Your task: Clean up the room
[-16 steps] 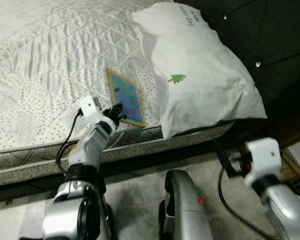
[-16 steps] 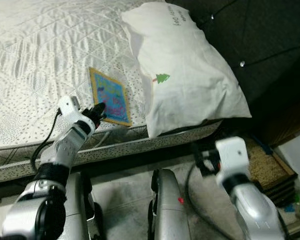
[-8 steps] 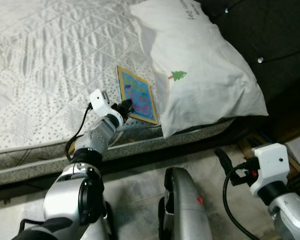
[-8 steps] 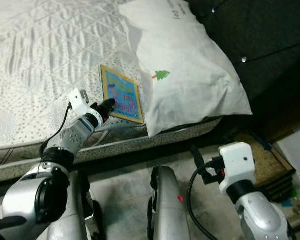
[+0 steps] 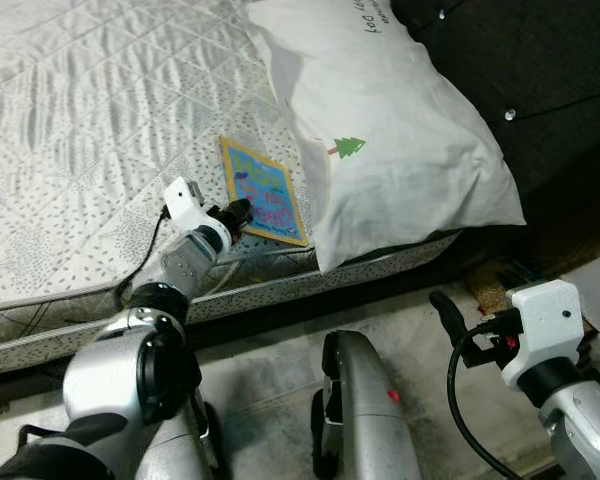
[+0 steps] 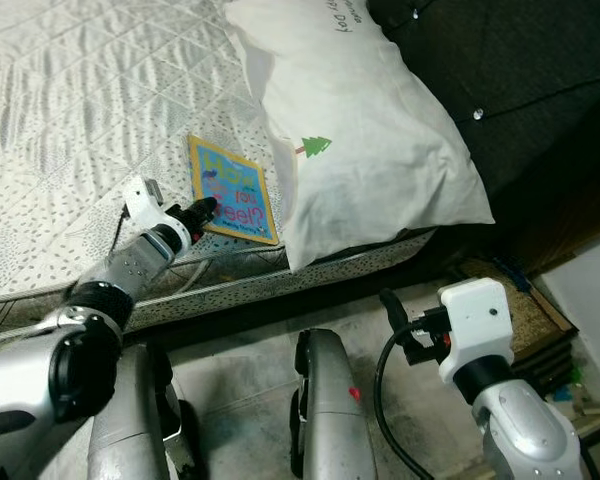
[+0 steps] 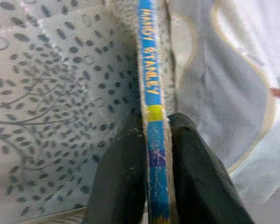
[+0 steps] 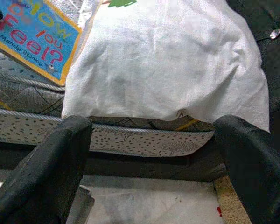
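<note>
The big white pillow [image 5: 390, 130] lies on the bed [image 5: 90, 120]. A thin blue book [image 5: 263, 190] lies just beside the pillow. The left gripper [image 7: 154, 154] reaches out straight and pinches the book's edge. The right gripper [image 8: 154, 163] hangs low below the pillow, fingers spread wide.

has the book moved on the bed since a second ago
Yes. The book, clamped in the left gripper, now lies closer to the pillow, its far corner almost at the pillow's edge, where earlier a wider strip of bedspread showed between them.
</note>
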### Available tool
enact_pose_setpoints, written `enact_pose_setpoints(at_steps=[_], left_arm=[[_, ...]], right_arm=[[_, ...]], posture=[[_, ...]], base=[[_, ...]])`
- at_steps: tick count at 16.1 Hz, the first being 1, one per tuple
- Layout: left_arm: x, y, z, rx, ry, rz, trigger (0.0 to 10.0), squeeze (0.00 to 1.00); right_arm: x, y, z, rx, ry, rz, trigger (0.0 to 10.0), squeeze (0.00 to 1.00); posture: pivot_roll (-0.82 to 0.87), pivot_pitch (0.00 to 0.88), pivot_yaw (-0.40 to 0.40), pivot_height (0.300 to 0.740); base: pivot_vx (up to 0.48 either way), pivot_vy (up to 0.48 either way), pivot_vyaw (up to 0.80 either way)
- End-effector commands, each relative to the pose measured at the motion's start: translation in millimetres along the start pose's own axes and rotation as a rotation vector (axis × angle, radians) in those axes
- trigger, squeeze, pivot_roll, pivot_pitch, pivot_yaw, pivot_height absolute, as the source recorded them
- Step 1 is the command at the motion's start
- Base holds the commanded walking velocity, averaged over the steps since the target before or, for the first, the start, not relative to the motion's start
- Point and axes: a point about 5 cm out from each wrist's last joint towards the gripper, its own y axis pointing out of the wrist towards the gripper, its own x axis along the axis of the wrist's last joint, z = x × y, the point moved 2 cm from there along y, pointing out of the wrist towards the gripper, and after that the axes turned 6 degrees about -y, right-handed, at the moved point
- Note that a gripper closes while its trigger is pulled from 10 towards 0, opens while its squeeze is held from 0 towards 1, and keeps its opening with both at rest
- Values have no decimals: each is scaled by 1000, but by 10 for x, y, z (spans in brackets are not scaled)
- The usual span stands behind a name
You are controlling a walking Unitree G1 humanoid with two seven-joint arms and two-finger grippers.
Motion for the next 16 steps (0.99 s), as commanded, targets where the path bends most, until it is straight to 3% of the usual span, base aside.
enact_pose_setpoints(at_steps=[1,4,8,16], left_arm=[[-118,-5,49,24,25,56,10000,1000],[97,-63,219,123,92,-25,10000,1000],[253,-124,338,185,145,-63,10000,1000],[454,-193,438,268,177,-136,10000,1000]], right_arm=[[-41,-28,-35,-6,-4,26,10000,0],[-41,15,-25,-5,-2,26,10000,0],[-57,59,-35,-12,-1,19,10000,0],[-24,290,-8,-23,15,-38,10000,0]], posture=[[-335,232,-133,560],[-325,218,-128,560],[-315,199,-113,560],[-260,158,-82,560]], base=[[0,0,0],[0,0,0],[0,0,0],[0,0,0]])
